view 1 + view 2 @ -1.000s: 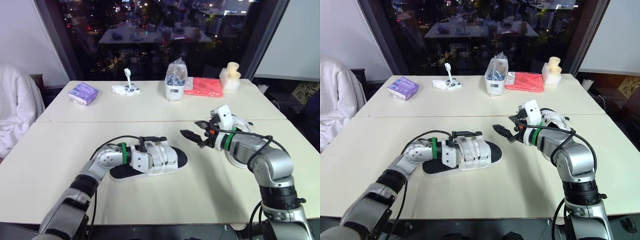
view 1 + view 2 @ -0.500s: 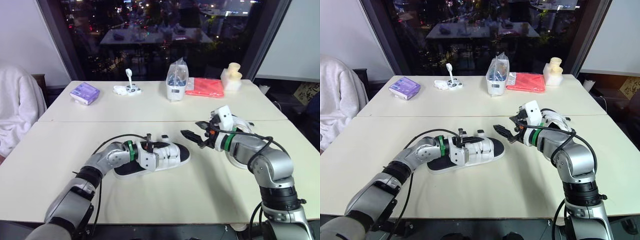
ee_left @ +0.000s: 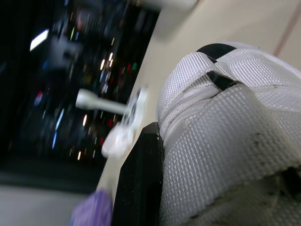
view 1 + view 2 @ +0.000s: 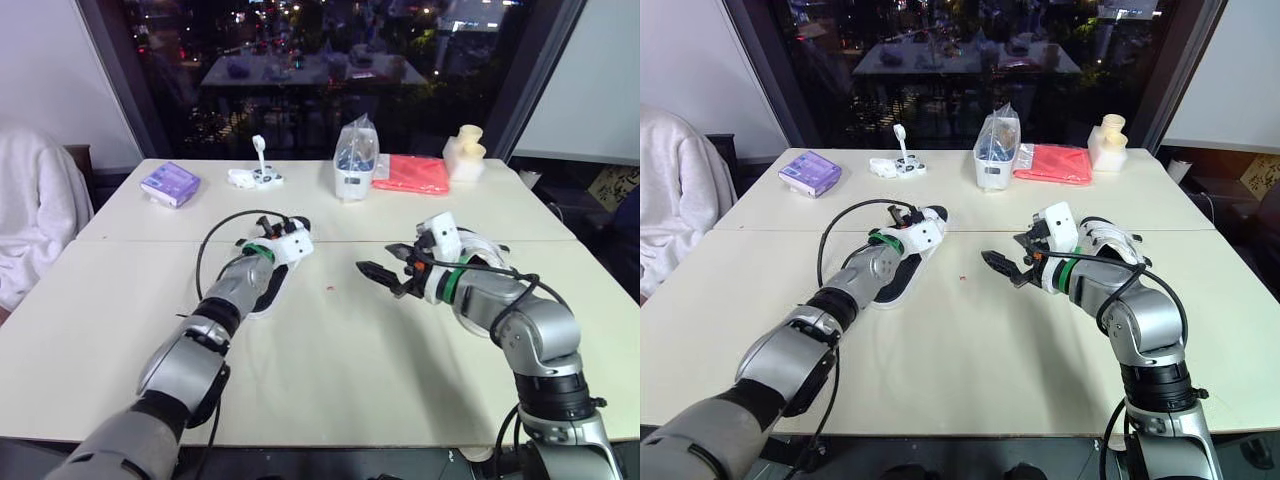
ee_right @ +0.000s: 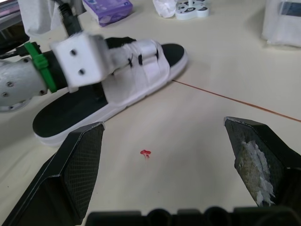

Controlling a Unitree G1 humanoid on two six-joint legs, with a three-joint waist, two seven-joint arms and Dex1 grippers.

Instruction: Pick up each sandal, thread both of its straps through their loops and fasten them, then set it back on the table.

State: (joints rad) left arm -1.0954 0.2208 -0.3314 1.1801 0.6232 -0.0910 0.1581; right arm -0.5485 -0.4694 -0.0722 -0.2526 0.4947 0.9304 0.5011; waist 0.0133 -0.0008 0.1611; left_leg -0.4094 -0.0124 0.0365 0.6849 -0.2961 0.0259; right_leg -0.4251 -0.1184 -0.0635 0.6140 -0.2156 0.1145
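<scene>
The left fingers [image 3: 138,183] clamped the sandal [image 5: 141,66] by its strap; the right fingers [image 5: 77,165] gaped empty nearby. A bag-filled tub [image 4: 350,168] stood far back.

Left arm [image 4: 222,298] outstretched; right gripper [image 4: 374,262] fingers [image 5: 80,165] spread wide.

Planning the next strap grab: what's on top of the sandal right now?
The left gripper sits over the sandal, across its white straps. Black footbed shows at toe and heel. The strap parts directly beneath the gripper are covered.
</scene>
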